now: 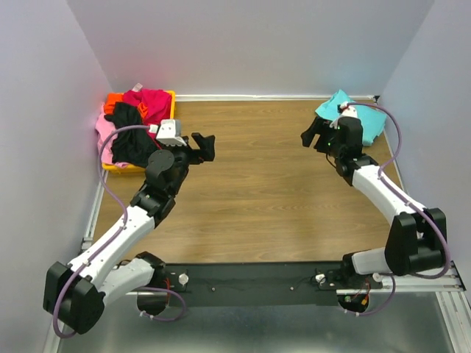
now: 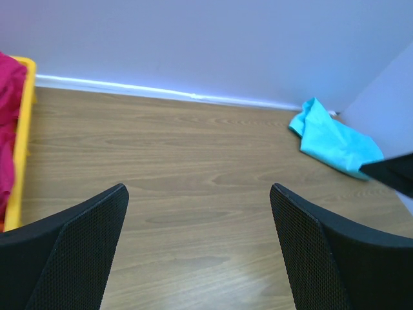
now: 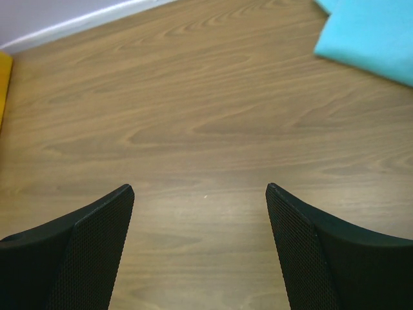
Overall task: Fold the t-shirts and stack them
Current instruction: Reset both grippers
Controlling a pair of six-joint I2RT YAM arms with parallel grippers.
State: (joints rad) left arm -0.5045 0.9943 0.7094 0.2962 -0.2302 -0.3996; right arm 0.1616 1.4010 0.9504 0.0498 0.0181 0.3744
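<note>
A folded turquoise t-shirt [image 1: 333, 105] lies in the back right corner, partly hidden behind my right wrist; it also shows in the left wrist view [image 2: 332, 139] and the right wrist view [image 3: 374, 32]. My right gripper [image 1: 314, 137] hangs just left of it, open and empty [image 3: 200, 187], over bare wood. The magenta-red [image 1: 151, 103], black [image 1: 132, 136], pink [image 1: 104, 140] and orange [image 1: 112, 101] t-shirts are heaped in a bin at the back left. Just right of that heap, my left gripper [image 1: 205, 147] is open with nothing between its fingers [image 2: 199, 188].
The yellow-orange plastic bin [image 1: 121, 168] holding the heap sits against the left wall, and its edge [image 2: 22, 129] shows in the left wrist view. Walls close the table on the left, back and right. Wooden tabletop [image 1: 257, 184] stretches between the two arms.
</note>
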